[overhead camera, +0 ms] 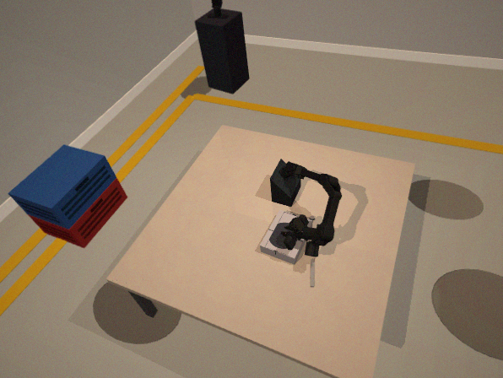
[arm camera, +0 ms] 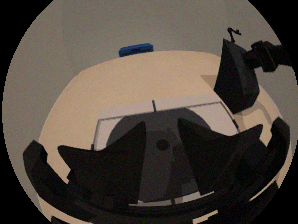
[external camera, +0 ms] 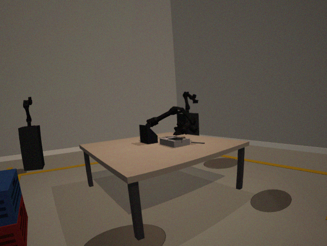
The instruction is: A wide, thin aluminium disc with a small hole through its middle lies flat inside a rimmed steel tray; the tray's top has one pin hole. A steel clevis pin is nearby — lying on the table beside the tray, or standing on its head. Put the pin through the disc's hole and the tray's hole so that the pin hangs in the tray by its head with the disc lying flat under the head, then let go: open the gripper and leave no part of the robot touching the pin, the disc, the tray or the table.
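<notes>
Disc: partly covered by the gripper, top and wrist views; its hole, dark in the wrist view, too dim to judge alignment with the tray's.
Clevis pin: mid-length behind the arm, top view.
Bench: lower-right corner cropped, top view.
Crates: cropped beyond the bench's left corner, exterior view.

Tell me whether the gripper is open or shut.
Open: in the wrist view the gripper's two fingers stand apart, with part of the disc showing between them.
</notes>
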`<state>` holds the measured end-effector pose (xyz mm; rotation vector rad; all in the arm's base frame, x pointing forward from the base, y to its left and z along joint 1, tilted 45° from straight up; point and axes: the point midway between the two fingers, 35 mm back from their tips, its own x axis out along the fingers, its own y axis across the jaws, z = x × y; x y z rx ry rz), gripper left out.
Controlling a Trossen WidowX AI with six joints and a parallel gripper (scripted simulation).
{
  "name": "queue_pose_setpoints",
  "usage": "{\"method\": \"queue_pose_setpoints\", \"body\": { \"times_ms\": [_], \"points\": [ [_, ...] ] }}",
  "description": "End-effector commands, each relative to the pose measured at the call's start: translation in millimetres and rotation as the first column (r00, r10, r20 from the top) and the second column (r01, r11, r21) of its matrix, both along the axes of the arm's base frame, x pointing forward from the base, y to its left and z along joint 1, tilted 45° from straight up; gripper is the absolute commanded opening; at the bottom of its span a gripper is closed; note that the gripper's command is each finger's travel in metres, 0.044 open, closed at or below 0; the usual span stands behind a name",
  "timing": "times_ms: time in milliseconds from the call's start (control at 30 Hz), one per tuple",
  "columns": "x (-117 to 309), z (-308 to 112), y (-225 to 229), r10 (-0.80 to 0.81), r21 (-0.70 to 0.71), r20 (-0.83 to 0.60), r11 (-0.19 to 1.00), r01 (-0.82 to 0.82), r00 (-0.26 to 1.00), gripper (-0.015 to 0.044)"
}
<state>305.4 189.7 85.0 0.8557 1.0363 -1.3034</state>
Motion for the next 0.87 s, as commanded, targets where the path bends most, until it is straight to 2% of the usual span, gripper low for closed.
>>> {"method": "queue_pose_setpoints", "body": {
  "times_ms": [0, 133, 367, 833],
  "points": [
    [0, 2, -1, 0.005, 0.000, 0.003, 1.000, -0.005, 1.000, 0.0160],
    [1, 21, 8, 0.022, 0.026, 0.033, 0.999, -0.023, 0.999, 0.0265],
    [-4, 88, 26, 0.075, 0.102, 0.132, 0.991, -0.088, 0.988, 0.0440],
    [-4, 88, 26, 0.075, 0.102, 0.132, 0.991, -0.088, 0.988, 0.0440]
  ]
}}
